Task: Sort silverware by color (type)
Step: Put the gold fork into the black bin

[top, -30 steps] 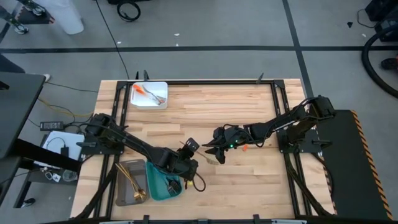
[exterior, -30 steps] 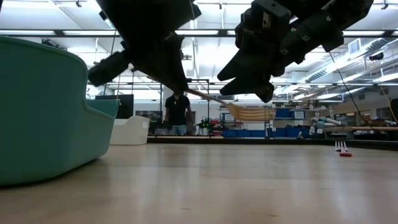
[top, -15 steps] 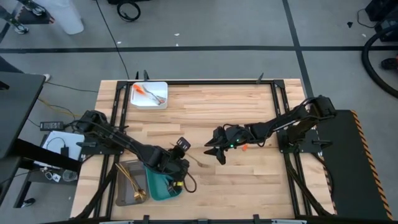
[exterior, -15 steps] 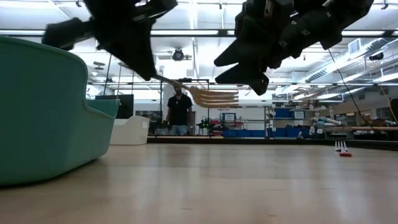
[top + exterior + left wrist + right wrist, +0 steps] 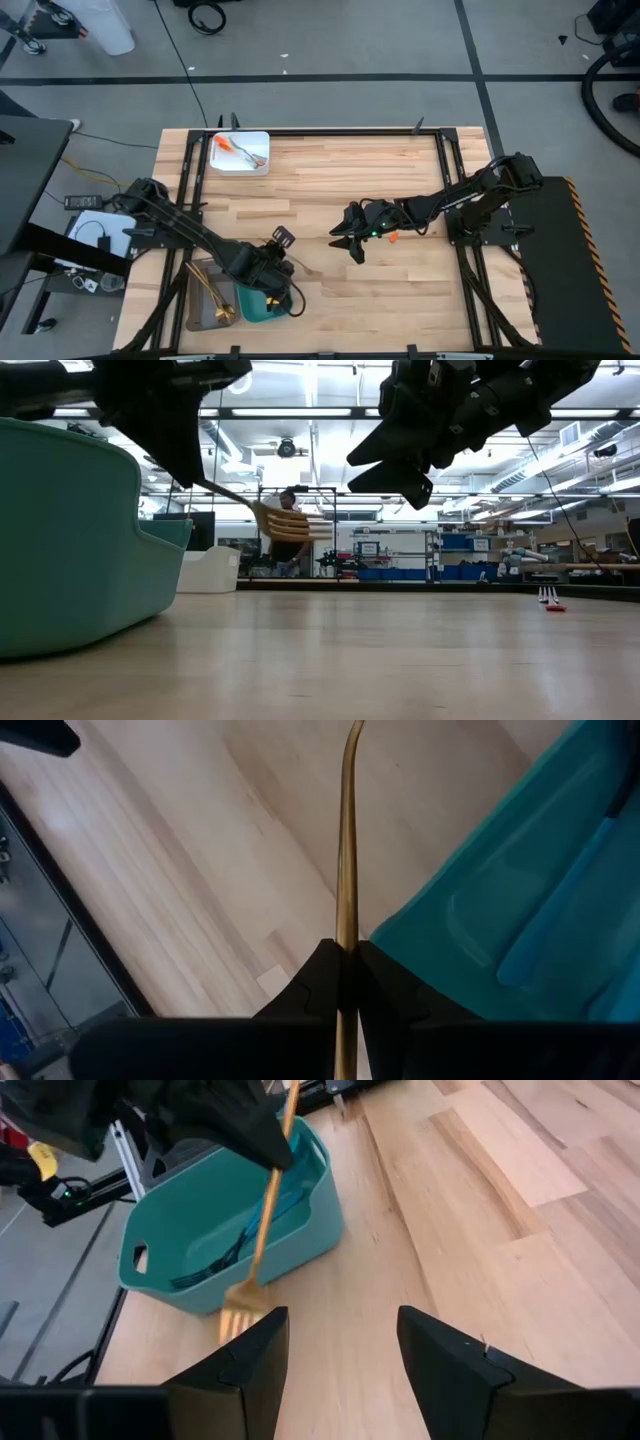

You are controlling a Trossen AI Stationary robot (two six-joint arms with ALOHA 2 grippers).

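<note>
Gold fork (image 5: 255, 1230): clamped by its handle in the left gripper (image 5: 345, 965), tines hanging free and clear of the table, beside the teal tray (image 5: 190, 1210).
Handling, as judged: light, stiff, thin metal; smooth and likely slippery, so prone to pivot or slide if pinched loosely.
Best hold, as judged: mid-handle, across the flat of the stem, well back from the tines; held here near mid-handle, with handle sticking out on both sides of the fingers.
Left gripper state: fingers pressed together on the fork's stem, no gap visible in the left wrist view.
Right gripper (image 5: 352, 240): fingers spread apart, nothing between them, hovering above the table's middle.
Teal tray contents: blue pieces (image 5: 245, 1230) lying inside.
Grey tray (image 5: 205, 295): gold pieces inside, just beside the teal tray; likely destination for this fork.
White tray (image 5: 240, 153): at the far corner, orange pieces in it.
Orange piece (image 5: 392, 237): on the table by the right arm, not yet sorted.
Change from a second ago: fork then in the left gripper alone near the table's middle; now still in the left, carried back toward the trays.
Right arm since then: almost unmoved.
</note>
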